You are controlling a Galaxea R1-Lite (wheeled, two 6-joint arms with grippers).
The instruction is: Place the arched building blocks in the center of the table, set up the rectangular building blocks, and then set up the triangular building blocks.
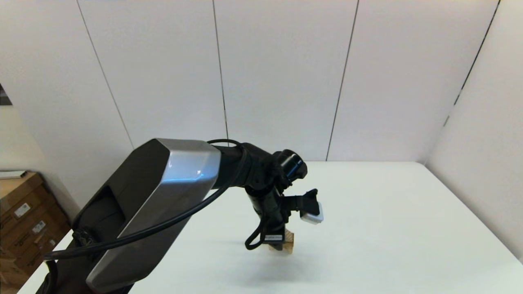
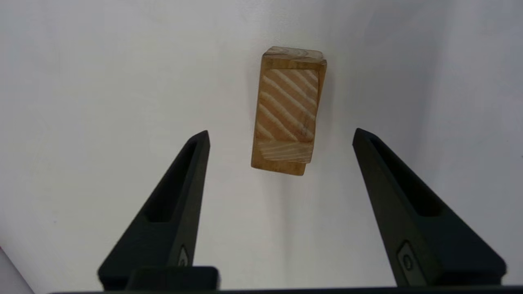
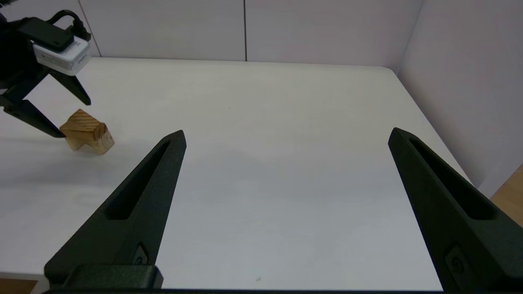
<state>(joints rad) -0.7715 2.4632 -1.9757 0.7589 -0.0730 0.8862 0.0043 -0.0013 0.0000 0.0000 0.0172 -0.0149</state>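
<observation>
The small light-wood arched block (image 2: 288, 112) stands on the white counter (image 1: 388, 228), directly beneath the spread left hand (image 2: 282, 136); rigid, light and slightly slick, it looks best pinched across its flat long faces.

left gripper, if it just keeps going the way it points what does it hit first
Probably the arched building block: it sits on the table between the lines of the left gripper's open fingers, directly ahead. How much gap remains is unclear.
</observation>
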